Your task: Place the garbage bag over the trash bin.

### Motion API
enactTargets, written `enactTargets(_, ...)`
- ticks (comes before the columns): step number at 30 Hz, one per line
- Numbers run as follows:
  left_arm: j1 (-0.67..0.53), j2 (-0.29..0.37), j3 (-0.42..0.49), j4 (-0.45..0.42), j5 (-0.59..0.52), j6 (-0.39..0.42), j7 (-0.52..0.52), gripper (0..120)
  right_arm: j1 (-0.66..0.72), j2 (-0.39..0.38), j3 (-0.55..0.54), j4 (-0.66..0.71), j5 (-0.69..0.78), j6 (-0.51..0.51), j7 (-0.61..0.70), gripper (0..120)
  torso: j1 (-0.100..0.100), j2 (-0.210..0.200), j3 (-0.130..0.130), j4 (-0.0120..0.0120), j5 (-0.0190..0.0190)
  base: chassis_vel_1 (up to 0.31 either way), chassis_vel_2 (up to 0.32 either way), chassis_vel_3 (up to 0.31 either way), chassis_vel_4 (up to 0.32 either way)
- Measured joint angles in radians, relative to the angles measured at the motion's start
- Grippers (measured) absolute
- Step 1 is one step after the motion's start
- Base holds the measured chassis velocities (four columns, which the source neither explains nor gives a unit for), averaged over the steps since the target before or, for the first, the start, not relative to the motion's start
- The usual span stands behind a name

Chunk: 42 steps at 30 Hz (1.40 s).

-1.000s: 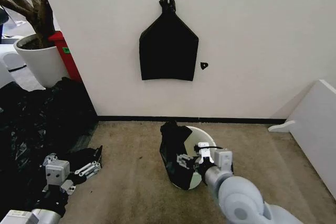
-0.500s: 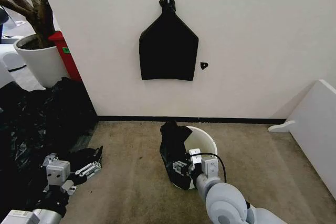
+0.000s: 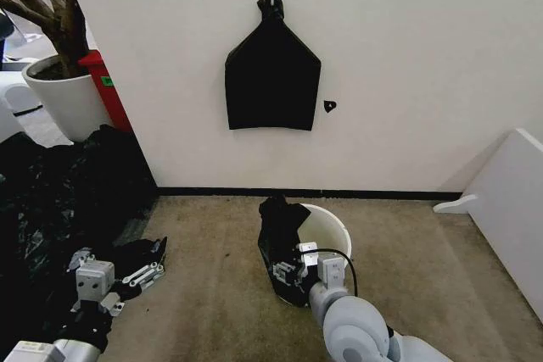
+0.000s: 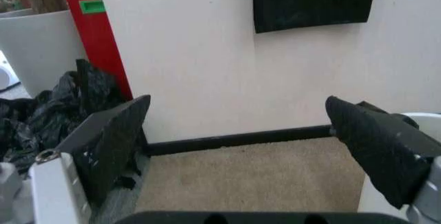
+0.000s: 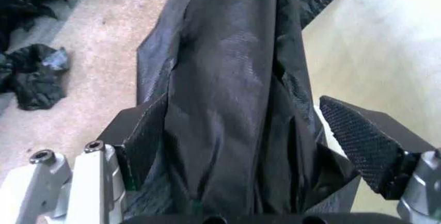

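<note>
The trash bin [image 3: 333,223], a round white bucket, stands on the carpet near the wall. The glossy black garbage bag [image 3: 278,243] hangs over its left rim and down the outside. In the head view my right gripper [image 3: 287,272] is low against the bag's lower part. From the right wrist, the bag [image 5: 227,95] runs lengthwise between the open fingers [image 5: 141,136], filling the gap of the right gripper [image 5: 251,146]. My left gripper [image 3: 140,275] waits open, low at the left beside the black sheeting. Its wrist view has the gripper [image 4: 241,146] facing the wall, the bin [image 4: 422,118] at one edge.
A flat black bag [image 3: 271,82] hangs on the wall above the bin. A heap of black plastic sheeting [image 3: 59,201] covers the floor at the left, behind it a white plant pot [image 3: 64,99] and a red box [image 3: 106,91]. A white panel [image 3: 509,209] leans at the right.
My right arm has swung left across the bin and in against the hanging bag, uncovering the bin's rim. The left arm has barely moved.
</note>
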Motion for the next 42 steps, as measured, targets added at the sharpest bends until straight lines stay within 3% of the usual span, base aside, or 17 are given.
enactTargets(10, -0.009, 0.008, 0.002, 0.005, -0.006, -0.001, 0.0, 100, 0.017, 0.018, -0.014, -0.032, -0.021, 0.0, 0.035, 79, 0.0, 0.0, 0.0, 0.0, 0.0001, 0.0, 0.0, 0.0, 0.0)
enactTargets(23, -0.024, 0.009, 0.02, 0.019, -0.007, -0.002, 0.001, 100, 0.022, -0.004, 0.052, -0.056, -0.064, 0.005, 0.028, 79, 0.0, 0.0, 0.0, 0.0, 0.0001, 0.0, 0.0, 0.0, 0.0)
enactTargets(42, -0.021, 0.048, 0.048, 0.031, 0.009, 0.001, 0.018, 100, 0.014, 0.028, 0.117, -0.113, -0.205, 0.028, 0.036, 82, 0.0, 0.0, 0.0, 0.0001, 0.0002, 0.0, 0.0, 0.0, 0.0)
